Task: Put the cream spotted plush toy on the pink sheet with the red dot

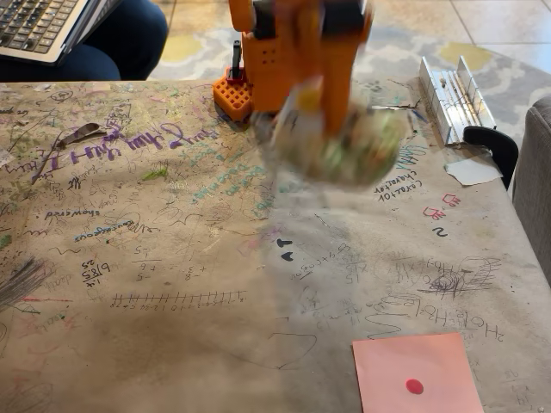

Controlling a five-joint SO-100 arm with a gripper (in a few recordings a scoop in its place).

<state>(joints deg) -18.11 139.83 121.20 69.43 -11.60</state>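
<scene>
Hanging blurry in the upper middle of the frame, the cream spotted plush toy (340, 144) is pinched in the orange pincer (320, 116), clear above the scribbled tabletop (172, 258). The pink sheet with the red dot (417, 374) lies flat at bottom right, well apart.

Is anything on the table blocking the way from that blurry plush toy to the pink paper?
Nothing visible does. The cream spotted plush toy is near the orange arm, motion-blurred; between it and the pink sheet with the red dot lies only scribbled table.
</scene>
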